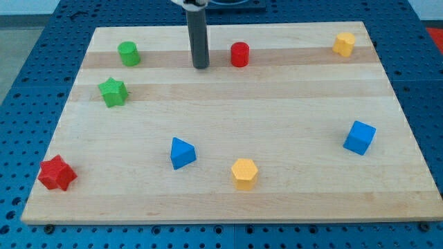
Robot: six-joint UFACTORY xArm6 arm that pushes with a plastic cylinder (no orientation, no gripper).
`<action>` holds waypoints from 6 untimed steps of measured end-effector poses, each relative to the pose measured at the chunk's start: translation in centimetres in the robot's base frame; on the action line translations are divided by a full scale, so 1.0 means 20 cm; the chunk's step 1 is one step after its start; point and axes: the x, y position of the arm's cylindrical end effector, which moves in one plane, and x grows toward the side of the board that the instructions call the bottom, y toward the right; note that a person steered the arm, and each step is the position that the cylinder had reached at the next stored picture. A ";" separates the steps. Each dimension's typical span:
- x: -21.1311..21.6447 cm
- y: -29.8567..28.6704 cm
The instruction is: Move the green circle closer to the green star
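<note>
The green circle, a short cylinder, stands near the board's top left. The green star lies below it and slightly to the left, a small gap apart. My tip rests on the board at the view's top centre, well to the right of the green circle and just left of the red cylinder. It touches no block.
The wooden board lies on a blue perforated table. A yellow block sits top right, a blue cube at right, a yellow hexagon bottom centre, a blue triangle left of it, a red star bottom left.
</note>
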 end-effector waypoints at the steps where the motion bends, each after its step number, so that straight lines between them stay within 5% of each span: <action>1: -0.19 -0.15; 3: -0.27 -0.56; 6: 0.07 -0.80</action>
